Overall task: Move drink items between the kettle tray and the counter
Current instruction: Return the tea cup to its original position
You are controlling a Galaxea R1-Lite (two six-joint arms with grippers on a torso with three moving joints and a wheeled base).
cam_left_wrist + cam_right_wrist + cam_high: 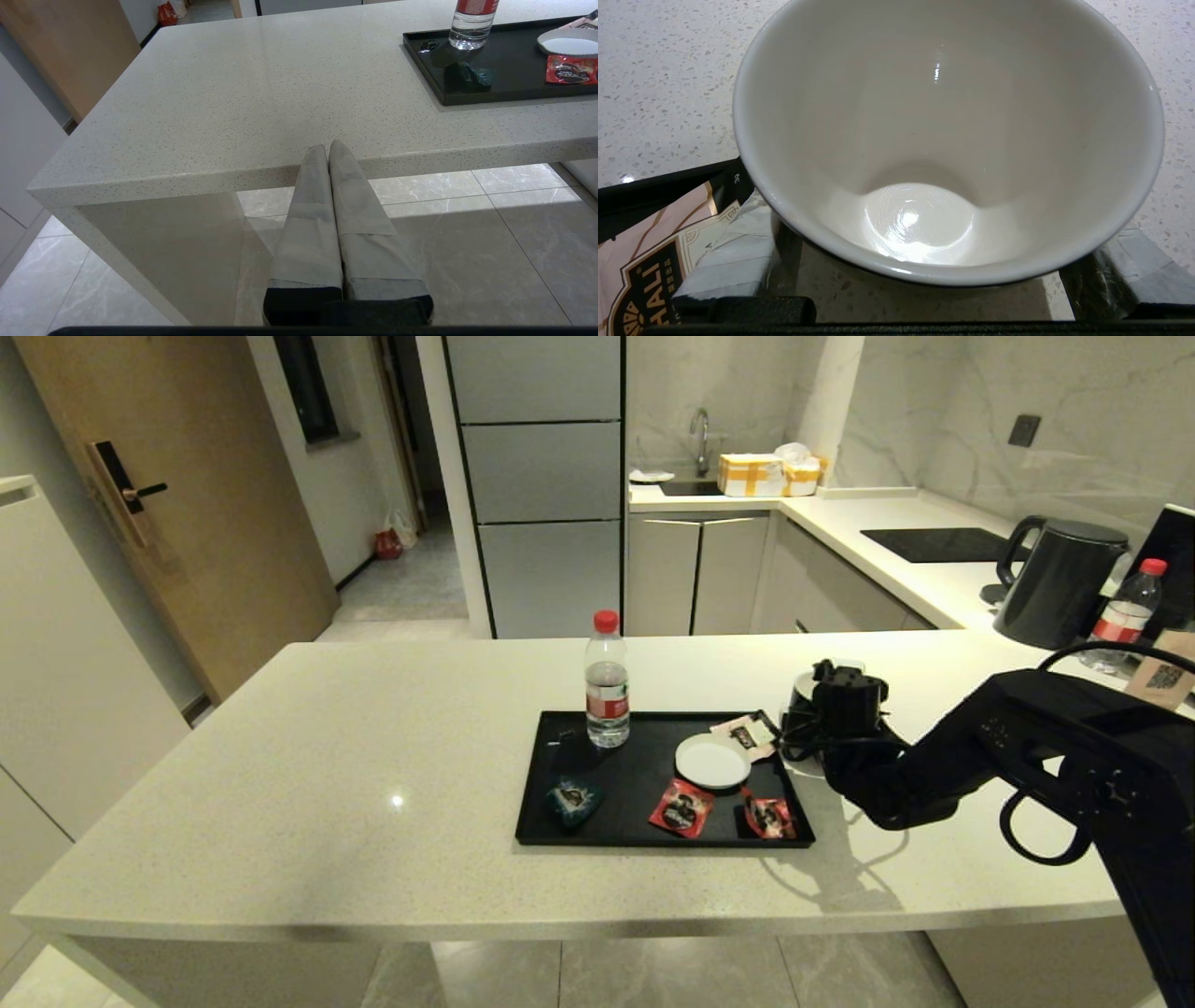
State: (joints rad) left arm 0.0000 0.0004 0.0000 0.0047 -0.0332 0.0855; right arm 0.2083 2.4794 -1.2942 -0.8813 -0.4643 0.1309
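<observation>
Counter (373, 747), right gripper (920, 280) perhaps straddling mug (943, 140)

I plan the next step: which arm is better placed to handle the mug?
Right. Its tool is open around the mug on the counter beside the tray; the left tool is held shut in front of the counter edge.

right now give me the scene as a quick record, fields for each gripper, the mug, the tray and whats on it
right gripper: on the counter just past the tray's right edge, fingers open either side of the mug
mug: upright, white inside, empty, off the tray
left gripper: shut, empty, parked in front of the counter's near edge
tray: black, flat on the counter
on tray: water bottle, white saucer, two red sachets, teal sachet
pale sachet: at the tray's far right corner
</observation>
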